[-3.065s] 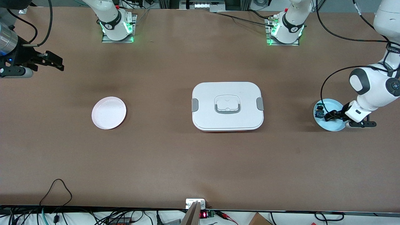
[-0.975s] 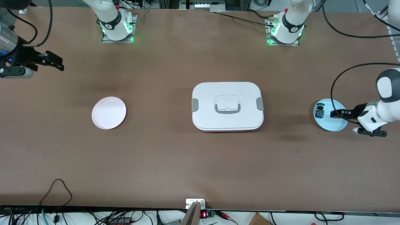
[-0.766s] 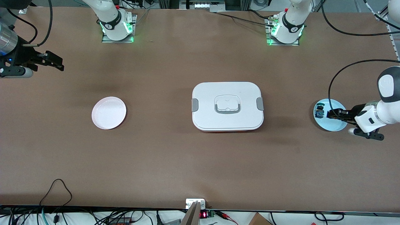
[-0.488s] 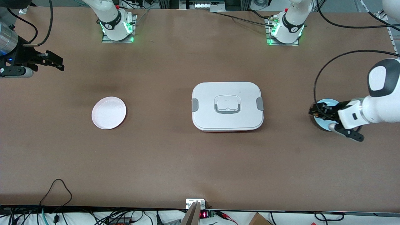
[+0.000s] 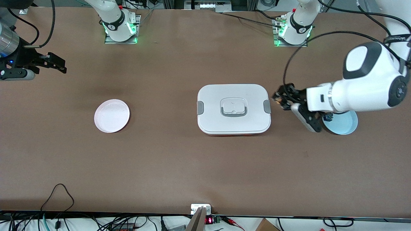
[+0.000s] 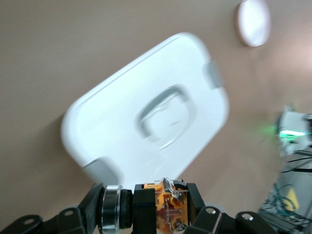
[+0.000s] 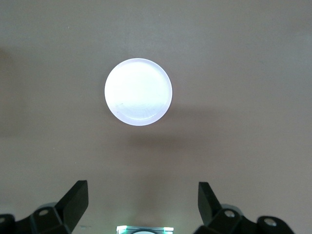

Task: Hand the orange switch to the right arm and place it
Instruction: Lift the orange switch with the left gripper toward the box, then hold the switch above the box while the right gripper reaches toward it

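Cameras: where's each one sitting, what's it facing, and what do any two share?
Front view: high, facing both arm bases; whole table, white lidded box, pink plate, blue plate, both arms.
Left wrist view: on the left arm, looking down at the box; left gripper jaws shut on the orange switch.
Right wrist view: on the right arm, looking down at the pink plate; right gripper jaws open.
Shared: all three show the pink plate.

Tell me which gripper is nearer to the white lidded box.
Left. The left gripper, shut on the orange switch, is beside the white lidded box; the right gripper waits at the right arm's end.
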Available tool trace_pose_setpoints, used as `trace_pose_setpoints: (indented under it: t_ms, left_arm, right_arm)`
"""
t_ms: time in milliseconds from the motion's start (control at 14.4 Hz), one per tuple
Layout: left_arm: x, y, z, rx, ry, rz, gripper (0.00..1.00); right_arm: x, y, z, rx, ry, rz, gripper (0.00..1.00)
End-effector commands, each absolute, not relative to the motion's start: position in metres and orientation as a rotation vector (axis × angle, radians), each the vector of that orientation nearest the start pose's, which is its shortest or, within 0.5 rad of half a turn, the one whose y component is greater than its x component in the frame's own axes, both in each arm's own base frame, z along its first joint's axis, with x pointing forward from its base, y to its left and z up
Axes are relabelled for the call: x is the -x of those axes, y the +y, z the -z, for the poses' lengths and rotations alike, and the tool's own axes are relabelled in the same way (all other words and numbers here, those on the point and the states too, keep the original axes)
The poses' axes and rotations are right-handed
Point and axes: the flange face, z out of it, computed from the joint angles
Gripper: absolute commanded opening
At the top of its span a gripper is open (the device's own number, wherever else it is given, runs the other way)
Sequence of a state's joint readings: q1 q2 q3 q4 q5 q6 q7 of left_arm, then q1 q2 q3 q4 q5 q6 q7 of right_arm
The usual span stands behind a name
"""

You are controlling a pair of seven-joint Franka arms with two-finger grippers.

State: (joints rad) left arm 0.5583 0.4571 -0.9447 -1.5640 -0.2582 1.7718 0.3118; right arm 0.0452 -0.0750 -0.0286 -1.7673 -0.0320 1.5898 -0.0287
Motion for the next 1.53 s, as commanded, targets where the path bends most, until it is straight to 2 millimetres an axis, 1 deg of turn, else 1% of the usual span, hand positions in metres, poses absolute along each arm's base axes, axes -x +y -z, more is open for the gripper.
trace_pose_setpoints:
  t_ms: [0,70,139,209,348,418,488,557,627,697,766,836,905,975,1045,1114,1254,1463]
  left_arm:
    - [-0.611,-0.216,-0.511,-2.239,-0.892,-0.076,0.09]
    - [-0.605,-0.237,-0.518,-2.180,-0.979,-0.145,0.08]
    - [-0.600,-0.252,-0.523,-2.118,-1.027,-0.198,0.07]
    - [-0.596,-0.259,-0.525,-2.071,-1.023,-0.230,0.07]
    - [-0.591,-0.278,-0.537,-1.929,-1.082,-0.357,0.06]
    - [-0.592,-0.282,-0.528,-1.818,-1.105,-0.387,0.07]
    - [-0.601,-0.279,-0.504,-1.666,-1.186,-0.475,0.06]
    - [-0.605,-0.276,-0.499,-1.565,-1.276,-0.581,0.06]
    - [-0.605,-0.273,-0.496,-1.519,-1.299,-0.632,0.05]
    - [-0.606,-0.270,-0.494,-1.505,-1.281,-0.667,0.04]
    - [-0.603,-0.276,-0.492,-1.512,-1.257,-0.716,0.04]
    - [-0.592,-0.297,-0.500,-1.514,-1.216,-0.770,0.03]
    - [-0.579,-0.315,-0.496,-1.551,-1.161,-0.816,0.03]
    - [-0.567,-0.333,-0.494,-1.584,-1.141,-0.879,0.03]
    - [-0.556,-0.351,-0.498,-1.598,-1.120,-0.926,0.03]
    - [-0.546,-0.366,-0.494,-1.605,-1.092,-0.923,0.03]
    - [-0.535,-0.384,-0.492,-1.624,-1.039,-0.935,0.03]
    - [-0.535,-0.383,-0.491,-1.615,-1.063,-0.962,0.04]
  right_arm:
    - [-0.533,0.010,-0.572,3.153,-0.109,-0.189,1.00]
    - [-0.533,0.017,-0.571,3.130,-0.122,-0.185,1.00]
    - [-0.535,0.025,-0.568,3.091,-0.129,-0.187,1.00]
    - [-0.536,0.029,-0.566,3.054,-0.121,-0.190,1.00]
    - [-0.540,0.039,-0.559,2.972,-0.109,-0.203,1.00]
    - [-0.543,0.045,-0.553,2.911,-0.095,-0.216,1.00]
    - [-0.546,0.051,-0.548,2.849,-0.080,-0.226,1.00]
    - [-0.549,0.058,-0.543,2.778,-0.064,-0.235,1.00]
    - [-0.554,0.064,-0.537,2.721,-0.051,-0.242,1.00]
    - [-0.557,0.070,-0.529,2.664,-0.035,-0.263,1.00]
    - [-0.560,0.080,-0.525,2.594,-0.027,-0.275,1.00]
    - [-0.559,0.093,-0.525,2.532,-0.028,-0.285,1.00]
    - [-0.557,0.108,-0.525,2.501,-0.046,-0.294,1.00]
    - [-0.558,0.127,-0.520,2.458,-0.058,-0.315,1.00]
    - [-0.561,0.141,-0.517,2.386,-0.035,-0.325,1.00]
    - [-0.565,0.152,-0.510,2.297,-0.005,-0.348,1.00]
    - [-0.570,0.165,-0.498,2.146,0.040,-0.390,1.00]
    - [-0.572,0.186,-0.489,1.952,0.069,-0.459,1.00]
